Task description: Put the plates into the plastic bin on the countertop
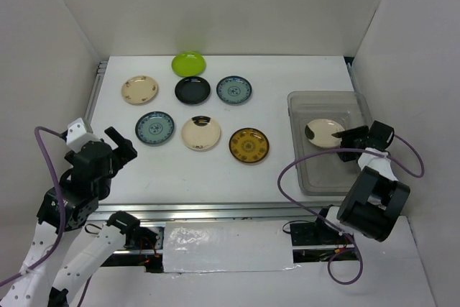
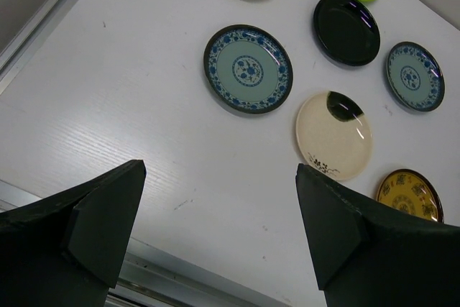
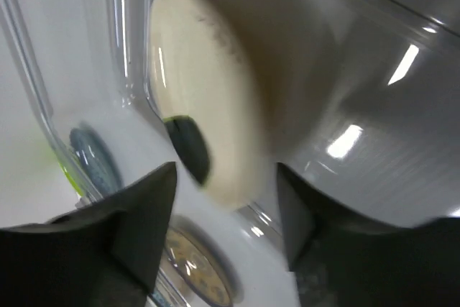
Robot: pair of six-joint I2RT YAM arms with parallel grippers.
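The cream plate (image 3: pixel 208 106) is seen just ahead of the spread right fingers (image 3: pixel 136 221) inside the plastic bin (image 1: pixel 323 94), apparently released. The left fingers (image 2: pixel 100 213) are held open and empty, and the other plates (image 2: pixel 248 68) lie ahead of them.

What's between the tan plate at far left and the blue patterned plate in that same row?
The black plate, touching neither the tan plate nor the blue patterned plate; the top view shows it.

The top external camera looks down from behind over the countertop (image 1: pixel 215 174) and plastic bin (image 1: pixel 316 176). The left wrist camera views the same loose plates (image 2: pixel 248 68) obliquely from nearer, while the right wrist camera sits close inside the bin against the cream black-patched plate (image 3: pixel 208 106)
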